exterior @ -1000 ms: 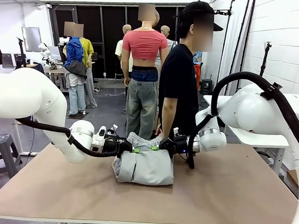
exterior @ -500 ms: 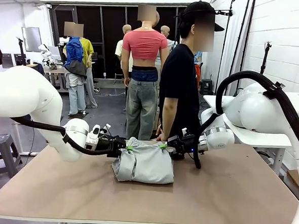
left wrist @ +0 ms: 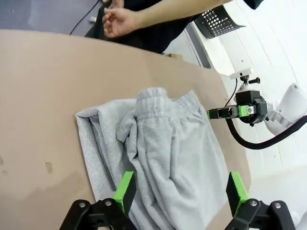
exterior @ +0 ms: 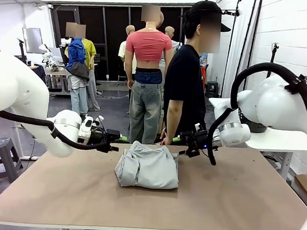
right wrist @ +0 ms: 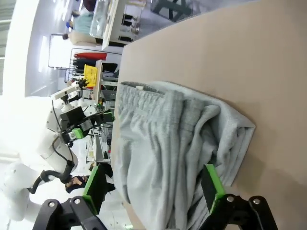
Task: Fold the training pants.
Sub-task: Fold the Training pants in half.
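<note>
Both grippers are hanging wide open, holding nothing: left gripper (exterior: 116, 142) just off one side of the training pants (exterior: 148, 167), right gripper (exterior: 182, 143) off the other. Pants are lying folded mid-table (exterior: 232, 198), person's hand (left wrist: 120, 21) hovering behind them.

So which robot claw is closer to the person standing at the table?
The right claw. It hangs just beside the person at the far edge, while the left claw sits on the other side of the folded grey training pants.
</note>
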`<state>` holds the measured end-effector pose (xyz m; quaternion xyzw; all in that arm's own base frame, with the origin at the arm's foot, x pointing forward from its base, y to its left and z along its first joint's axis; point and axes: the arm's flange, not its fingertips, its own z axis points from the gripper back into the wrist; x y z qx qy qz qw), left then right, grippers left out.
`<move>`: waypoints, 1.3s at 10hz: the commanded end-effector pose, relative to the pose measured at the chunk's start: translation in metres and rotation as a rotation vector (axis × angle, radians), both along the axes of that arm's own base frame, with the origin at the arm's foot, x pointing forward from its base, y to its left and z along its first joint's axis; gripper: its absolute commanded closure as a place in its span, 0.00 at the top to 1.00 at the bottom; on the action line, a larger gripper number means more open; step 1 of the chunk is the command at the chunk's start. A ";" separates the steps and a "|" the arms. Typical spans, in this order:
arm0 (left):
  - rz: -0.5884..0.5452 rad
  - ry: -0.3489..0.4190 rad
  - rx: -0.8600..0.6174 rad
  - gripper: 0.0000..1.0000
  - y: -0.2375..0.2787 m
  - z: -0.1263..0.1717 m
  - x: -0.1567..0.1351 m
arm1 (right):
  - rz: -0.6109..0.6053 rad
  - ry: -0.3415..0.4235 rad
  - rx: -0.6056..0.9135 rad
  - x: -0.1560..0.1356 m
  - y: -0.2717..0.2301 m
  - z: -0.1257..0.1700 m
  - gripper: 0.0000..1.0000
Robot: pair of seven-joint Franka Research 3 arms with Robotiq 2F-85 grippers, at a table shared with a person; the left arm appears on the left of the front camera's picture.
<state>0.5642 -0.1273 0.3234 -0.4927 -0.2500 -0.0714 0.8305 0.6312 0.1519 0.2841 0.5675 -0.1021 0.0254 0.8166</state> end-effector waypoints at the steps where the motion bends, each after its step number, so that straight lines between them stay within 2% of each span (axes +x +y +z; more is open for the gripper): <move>1: 0.021 -0.047 0.017 1.00 0.003 0.018 -0.019 | -0.006 -0.007 -0.046 -0.022 -0.005 0.021 1.00; 2: 0.033 -0.073 0.017 1.00 0.006 0.025 -0.019 | -0.006 -0.018 -0.122 -0.023 -0.006 0.029 1.00; 3: 0.010 -0.097 0.007 1.00 0.006 0.027 -0.019 | -0.007 -0.060 -0.193 -0.027 -0.003 0.035 1.00; 4: 0.015 -0.039 0.009 1.00 0.005 0.026 -0.011 | 0.001 -0.031 -0.043 -0.012 -0.008 0.026 1.00; 13: 0.015 -0.039 0.009 1.00 0.005 0.026 -0.011 | 0.001 -0.031 -0.043 -0.012 -0.008 0.026 1.00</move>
